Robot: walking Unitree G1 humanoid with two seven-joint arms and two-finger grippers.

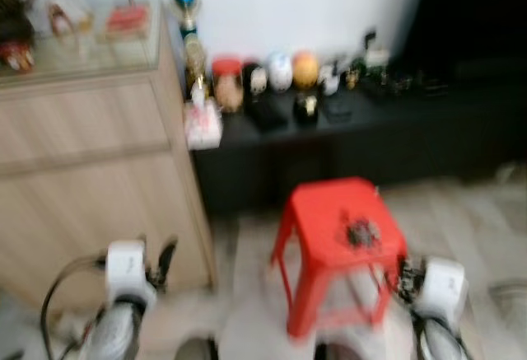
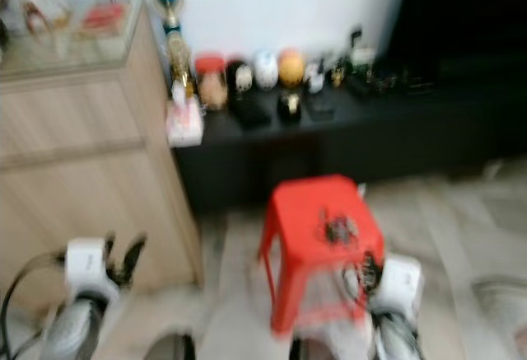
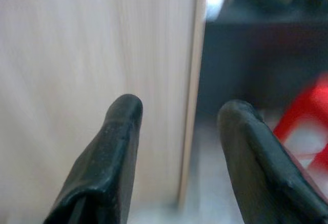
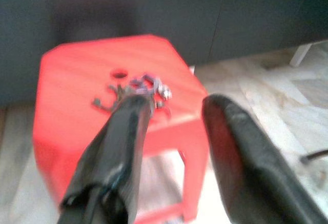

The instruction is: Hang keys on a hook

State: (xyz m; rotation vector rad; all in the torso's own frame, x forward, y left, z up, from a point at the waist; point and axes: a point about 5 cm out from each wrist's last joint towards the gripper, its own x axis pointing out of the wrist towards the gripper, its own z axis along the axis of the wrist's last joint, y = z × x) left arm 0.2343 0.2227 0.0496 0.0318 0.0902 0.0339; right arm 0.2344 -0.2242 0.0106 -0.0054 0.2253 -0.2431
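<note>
— While the right gripper (image 4: 171,116) hangs at the lower right of the frame, how are its fingers?
— They are spread and hold nothing. Just beyond them stands the red stool (image 1: 339,236), and the keys (image 1: 361,232) lie on its seat.
— And the left gripper (image 3: 177,121)?
— Also spread, at the lower left, before the wooden cabinet (image 1: 90,179). Behind, small ornaments (image 1: 280,76) stand on a black shelf (image 1: 387,121).
</note>
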